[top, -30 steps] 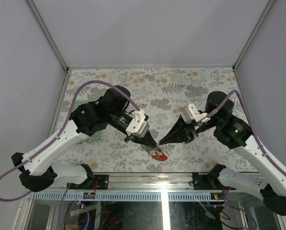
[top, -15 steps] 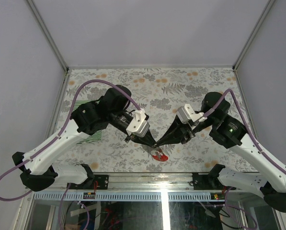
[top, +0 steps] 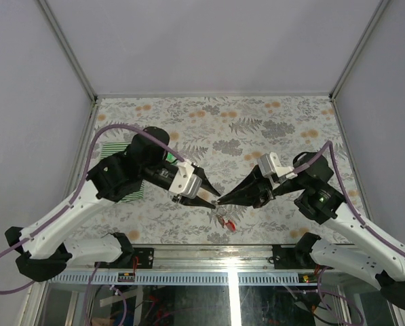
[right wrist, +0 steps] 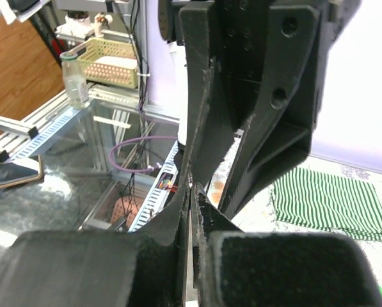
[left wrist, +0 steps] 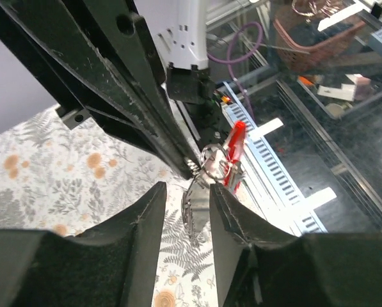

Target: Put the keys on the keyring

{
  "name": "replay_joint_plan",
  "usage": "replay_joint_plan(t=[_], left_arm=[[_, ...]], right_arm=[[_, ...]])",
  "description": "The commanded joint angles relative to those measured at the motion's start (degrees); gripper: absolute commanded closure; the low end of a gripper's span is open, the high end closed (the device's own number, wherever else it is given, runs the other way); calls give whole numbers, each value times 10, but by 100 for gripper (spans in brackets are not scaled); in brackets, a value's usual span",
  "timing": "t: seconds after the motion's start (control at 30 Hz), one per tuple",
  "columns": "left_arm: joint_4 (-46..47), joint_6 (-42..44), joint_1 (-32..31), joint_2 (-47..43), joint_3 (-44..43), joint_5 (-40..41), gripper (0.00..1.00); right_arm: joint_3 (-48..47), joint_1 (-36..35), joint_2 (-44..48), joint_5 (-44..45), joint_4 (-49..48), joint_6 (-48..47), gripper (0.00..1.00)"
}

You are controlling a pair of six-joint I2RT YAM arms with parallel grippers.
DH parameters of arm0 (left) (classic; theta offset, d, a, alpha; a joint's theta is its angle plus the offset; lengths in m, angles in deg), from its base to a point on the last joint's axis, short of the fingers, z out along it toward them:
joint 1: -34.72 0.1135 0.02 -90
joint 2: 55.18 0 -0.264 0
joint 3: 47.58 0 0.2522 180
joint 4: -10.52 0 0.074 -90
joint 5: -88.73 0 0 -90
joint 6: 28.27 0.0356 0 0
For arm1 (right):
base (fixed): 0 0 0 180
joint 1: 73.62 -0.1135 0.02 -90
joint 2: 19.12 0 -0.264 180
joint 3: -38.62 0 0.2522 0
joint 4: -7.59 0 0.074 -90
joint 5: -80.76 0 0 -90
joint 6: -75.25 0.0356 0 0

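Keys [top: 223,220], a small silvery bunch with a red tag [left wrist: 235,148], hang high above the flowered table [top: 256,122], well to the right of the green-and-white striped cloth [right wrist: 331,199]. The cloth lies flat at the table's left side and, in the top view, is partly covered by the left arm. Right of the cloth, the left gripper [left wrist: 185,198] points toward the bunch with its jaws released. Its wrist view shows a clear gap between the two fingers [left wrist: 146,224], and a loop of silvery metal from the bunch hangs down into that gap. Whether the loop touches either finger cannot be told. Farther right of the cloth, the right gripper [right wrist: 189,204] reaches in from the other side. It is clenched, with its fingers pressed together, and its tips pinch the top of the bunch. The keys and the red tag dangle below those tips. The two grippers' tips sit very close to each other.
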Motion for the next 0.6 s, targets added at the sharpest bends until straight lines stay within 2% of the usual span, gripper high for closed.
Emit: replay_joint_plan(t=[0.0,0.27,0.4,0.57], left_arm=[[131,-52,4,-50,42,43,64],[292,-148,5,-124,130,102,63],[362,-185,4,-142,167,123,66],[405,-205,4,-149,186,131,69]], right_arm=[[29,-6,28,87,-161,73,100],[73,-5,48,153,-248,96,100],[75,-5,47,155,-272,104,100],[71,-5,43,146,-271,104,100]])
